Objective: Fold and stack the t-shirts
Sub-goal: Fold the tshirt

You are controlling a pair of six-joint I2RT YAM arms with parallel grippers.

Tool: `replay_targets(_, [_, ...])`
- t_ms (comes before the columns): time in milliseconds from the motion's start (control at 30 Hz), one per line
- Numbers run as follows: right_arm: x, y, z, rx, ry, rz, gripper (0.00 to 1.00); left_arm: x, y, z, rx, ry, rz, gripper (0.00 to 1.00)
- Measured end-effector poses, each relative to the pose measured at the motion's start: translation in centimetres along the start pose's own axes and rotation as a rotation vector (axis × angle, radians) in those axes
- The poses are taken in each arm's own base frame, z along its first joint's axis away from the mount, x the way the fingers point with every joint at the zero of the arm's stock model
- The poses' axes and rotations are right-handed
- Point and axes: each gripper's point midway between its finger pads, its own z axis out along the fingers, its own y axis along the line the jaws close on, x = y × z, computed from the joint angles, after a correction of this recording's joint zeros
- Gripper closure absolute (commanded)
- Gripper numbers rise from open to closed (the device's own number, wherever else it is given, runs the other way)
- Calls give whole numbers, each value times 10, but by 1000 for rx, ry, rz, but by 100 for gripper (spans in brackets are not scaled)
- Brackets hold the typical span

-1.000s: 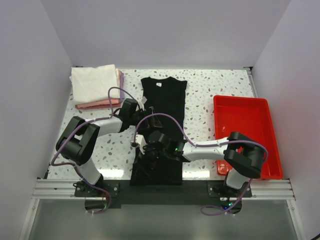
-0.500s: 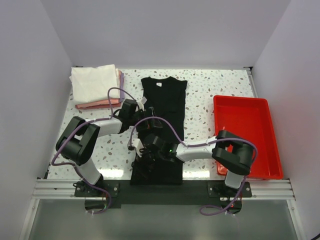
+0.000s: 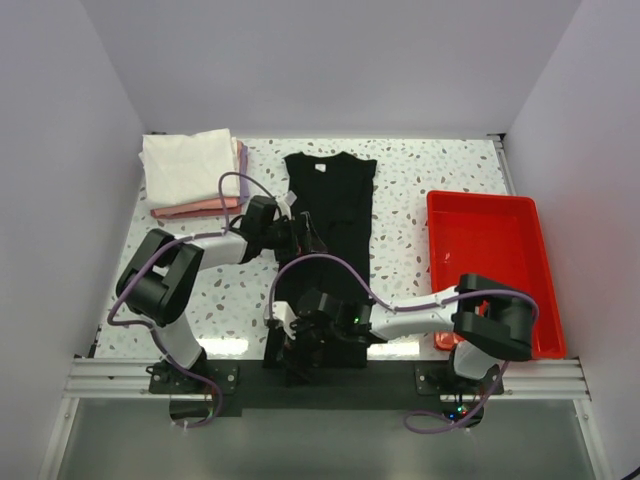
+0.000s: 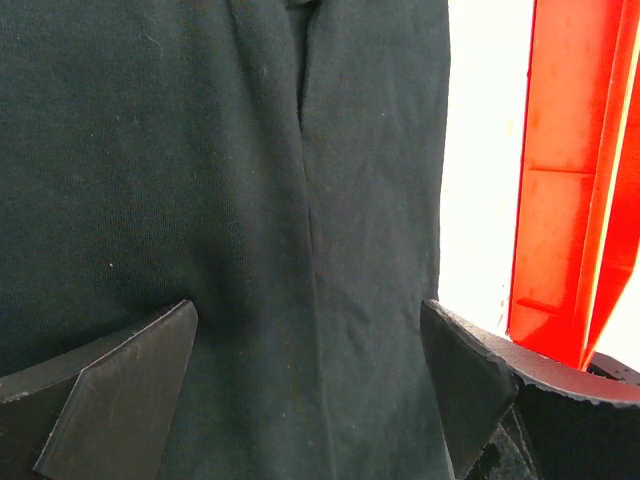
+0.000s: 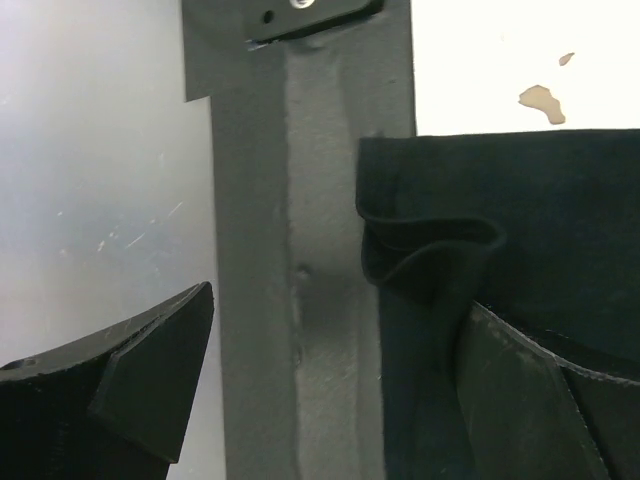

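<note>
At the near edge of the table (image 3: 430,170), the right gripper (image 3: 296,360) is held parted over the hem of the black t-shirt (image 3: 338,205). The left gripper (image 3: 304,237) is seen parted over its midsection.

Black t-shirt (image 3: 335,200), red tray (image 3: 490,250), speckled table (image 3: 420,170), probably pink shirt (image 3: 195,208).

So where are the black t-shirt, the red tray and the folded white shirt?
black t-shirt (image 3: 338,198), top view, chest.
red tray (image 3: 490,258), top view, bare floor.
folded white shirt (image 3: 188,166), top view, middle.

speckled table (image 3: 420,190), black t-shirt (image 3: 335,210), folded shirt stack (image 3: 188,165), red tray (image 3: 490,260)
</note>
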Motion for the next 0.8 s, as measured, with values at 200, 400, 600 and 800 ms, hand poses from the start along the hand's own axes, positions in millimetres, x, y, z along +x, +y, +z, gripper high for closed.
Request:
replay_targets(200, [6,10,-13,8,11,-17,3,-3,0,2,-2,3,16,0])
replay_targets(400, [18,13,-25,34,39,-12,1,-5,0,4,-7,2,24,0])
replay_targets(600, [-2,2,-48,175,-43,8,1,-9,0,6,-14,-2,36,0])
replay_targets(800, [-18,-43,-82,415,-132,162,1,-22,-3,16,-9,-11,41,0])
